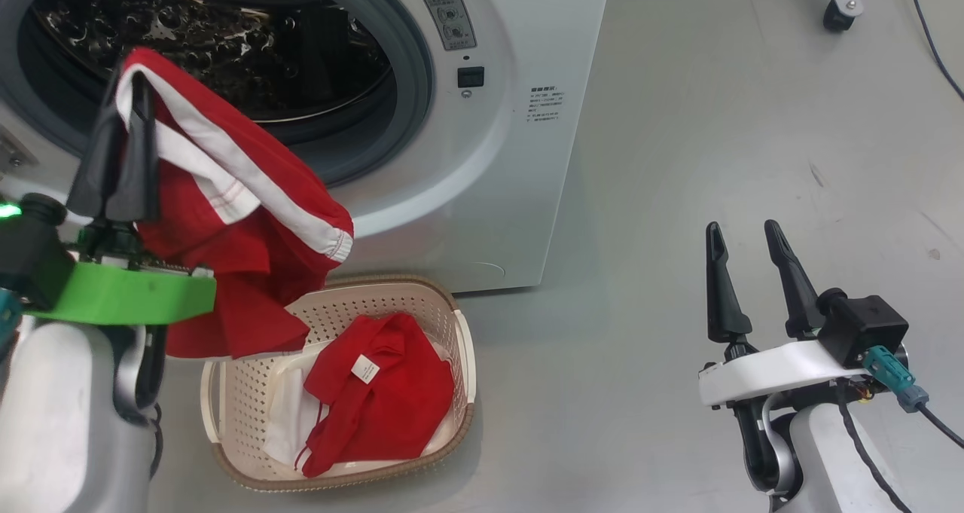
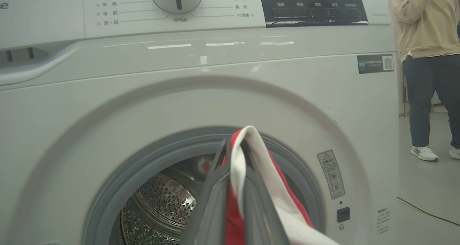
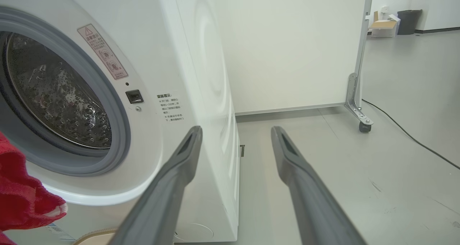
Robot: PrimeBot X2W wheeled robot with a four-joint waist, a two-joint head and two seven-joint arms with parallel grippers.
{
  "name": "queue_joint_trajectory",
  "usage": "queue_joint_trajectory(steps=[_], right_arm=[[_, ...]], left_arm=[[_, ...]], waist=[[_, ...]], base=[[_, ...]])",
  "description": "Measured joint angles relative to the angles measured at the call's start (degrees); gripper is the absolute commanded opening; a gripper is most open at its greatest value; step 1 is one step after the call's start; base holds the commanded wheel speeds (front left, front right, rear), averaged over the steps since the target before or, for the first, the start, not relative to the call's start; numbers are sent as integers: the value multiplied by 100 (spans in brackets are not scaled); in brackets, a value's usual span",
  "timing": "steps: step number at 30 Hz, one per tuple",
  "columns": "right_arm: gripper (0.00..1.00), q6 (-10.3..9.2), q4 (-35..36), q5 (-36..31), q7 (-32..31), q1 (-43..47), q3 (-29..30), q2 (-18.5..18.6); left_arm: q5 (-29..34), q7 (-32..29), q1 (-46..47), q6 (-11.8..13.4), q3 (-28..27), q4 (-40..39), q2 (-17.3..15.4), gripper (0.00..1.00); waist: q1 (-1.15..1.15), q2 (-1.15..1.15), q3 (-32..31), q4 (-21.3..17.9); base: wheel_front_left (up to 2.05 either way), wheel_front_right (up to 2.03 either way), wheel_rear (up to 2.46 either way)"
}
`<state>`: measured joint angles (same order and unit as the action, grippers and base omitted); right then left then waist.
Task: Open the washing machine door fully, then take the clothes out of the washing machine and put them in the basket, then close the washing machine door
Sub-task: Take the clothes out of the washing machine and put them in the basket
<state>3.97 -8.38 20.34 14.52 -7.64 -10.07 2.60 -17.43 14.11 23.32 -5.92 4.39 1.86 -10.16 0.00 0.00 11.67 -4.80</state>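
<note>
My left gripper (image 1: 129,91) is shut on a red garment with white trim (image 1: 241,219), holding it up in front of the washing machine (image 1: 497,159) and just above the basket's back left corner. The left wrist view has that cloth (image 2: 248,173) pinched between the two dark fingers before the open drum (image 2: 161,205). Another red garment with a small white tag (image 1: 384,407) lies in the cream basket (image 1: 248,392) on the floor below the drum opening. My right gripper (image 1: 745,242) stands open over bare floor at the right, empty. The washing machine door is out of view.
A person (image 2: 427,58) in a beige top stands to the machine's right. A wheeled panel foot (image 3: 359,115) and a floor cable (image 3: 406,133) lie behind the machine's right side. A caster (image 1: 840,4) is at the top right.
</note>
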Motion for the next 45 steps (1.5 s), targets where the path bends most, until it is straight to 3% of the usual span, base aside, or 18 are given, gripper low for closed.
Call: queue_joint_trajectory(steps=[9,27,36,45], right_arm=[[100,-2,131,4,0,-8,-46,-2],[100,-10,283,10,0,-309,-166,0],[100,-18,383,20,0,-540,-205,0],[100,-147,544,138,0,-632,-205,-1]], left_arm=[[48,-399,-551,-24,264,242,-29,0],[189,-935,-586,-46,558,1316,-159,0],[293,-1161,-532,-52,677,2058,-331,0],[339,-1359,43,-53,700,2566,-383,0]], waist=[[0,0,237,-61],[0,0,1163,-271],[0,0,1633,-500],[0,0,2118,-788]], base=[[0,0,0],[0,0,0],[0,0,0],[0,0,0]])
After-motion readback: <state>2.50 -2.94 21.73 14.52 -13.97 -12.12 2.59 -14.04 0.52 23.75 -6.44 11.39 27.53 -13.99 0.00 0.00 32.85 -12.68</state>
